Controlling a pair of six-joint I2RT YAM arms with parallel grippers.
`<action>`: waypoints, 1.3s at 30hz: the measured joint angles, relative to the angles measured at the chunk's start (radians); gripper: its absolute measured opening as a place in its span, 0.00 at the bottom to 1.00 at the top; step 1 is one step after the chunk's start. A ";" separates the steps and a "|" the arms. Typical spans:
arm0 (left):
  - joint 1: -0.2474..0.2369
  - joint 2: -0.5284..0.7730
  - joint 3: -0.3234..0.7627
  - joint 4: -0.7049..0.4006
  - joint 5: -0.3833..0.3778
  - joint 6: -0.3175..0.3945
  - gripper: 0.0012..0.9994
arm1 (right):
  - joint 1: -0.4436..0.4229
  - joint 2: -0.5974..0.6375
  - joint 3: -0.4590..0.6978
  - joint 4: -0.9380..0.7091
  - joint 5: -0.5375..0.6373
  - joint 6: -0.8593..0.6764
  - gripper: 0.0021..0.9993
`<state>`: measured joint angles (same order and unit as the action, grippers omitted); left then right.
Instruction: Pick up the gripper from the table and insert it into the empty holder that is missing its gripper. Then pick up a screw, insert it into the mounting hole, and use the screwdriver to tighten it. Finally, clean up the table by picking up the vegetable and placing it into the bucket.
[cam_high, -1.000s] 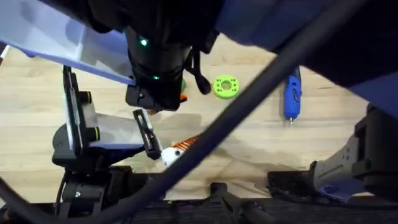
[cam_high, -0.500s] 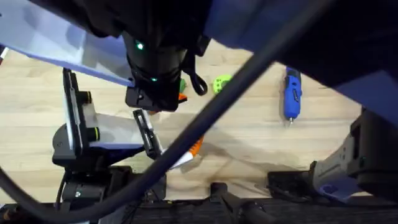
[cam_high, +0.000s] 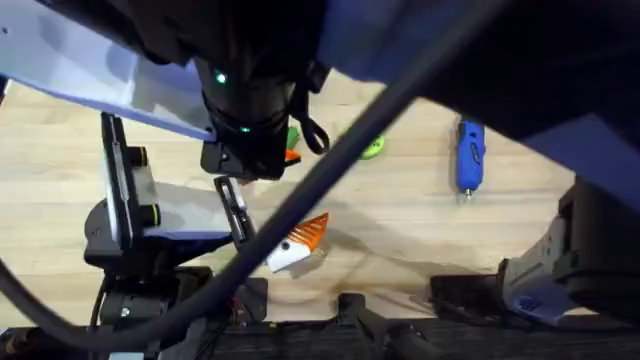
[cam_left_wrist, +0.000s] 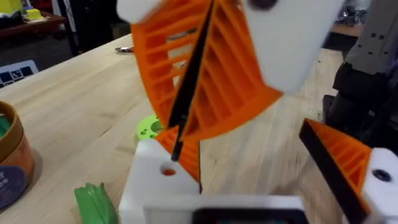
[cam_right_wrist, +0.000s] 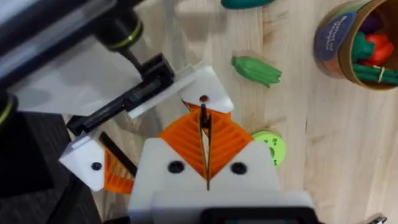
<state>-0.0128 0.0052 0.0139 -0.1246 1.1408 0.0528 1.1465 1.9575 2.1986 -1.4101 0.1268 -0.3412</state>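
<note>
My right gripper (cam_right_wrist: 205, 152) is shut on a small dark screw, held at its orange fingertips. The screw's lower end is close to the white holder (cam_left_wrist: 155, 183) on the left arm's jaw, just by the mounting hole (cam_right_wrist: 203, 98). My left gripper (cam_left_wrist: 249, 180) is open, its other orange finger (cam_left_wrist: 339, 162) well apart. The blue screwdriver (cam_high: 470, 155) lies on the table at the right. A green vegetable (cam_right_wrist: 256, 70) lies near the orange-brown bucket (cam_right_wrist: 357, 40), which holds other vegetables. The screw is in view.
A round green disc (cam_right_wrist: 270, 146) lies beside the jaws, partly hidden by a cable in the overhead view (cam_high: 372, 148). The right arm's dark body (cam_high: 250, 90) hangs close under the camera. The wooden table (cam_high: 420, 220) has free room between disc and screwdriver.
The right arm's cable has drifted left across the overhead view and now covers most of the green disc. The left jaw's orange finger shows slightly farther right.
</note>
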 joint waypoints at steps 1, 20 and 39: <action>0.000 0.000 0.000 0.000 0.000 0.000 0.99 | 0.000 0.004 0.000 0.000 0.000 0.000 0.00; 0.000 0.000 0.000 0.000 0.000 0.000 0.99 | -0.002 0.027 0.000 0.001 0.000 -0.001 0.00; 0.000 0.000 0.000 0.000 0.000 0.000 0.99 | -0.003 0.054 0.000 0.005 0.000 -0.001 0.00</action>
<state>-0.0128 0.0051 0.0139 -0.1246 1.1408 0.0526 1.1440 2.0117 2.1986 -1.4054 0.1271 -0.3420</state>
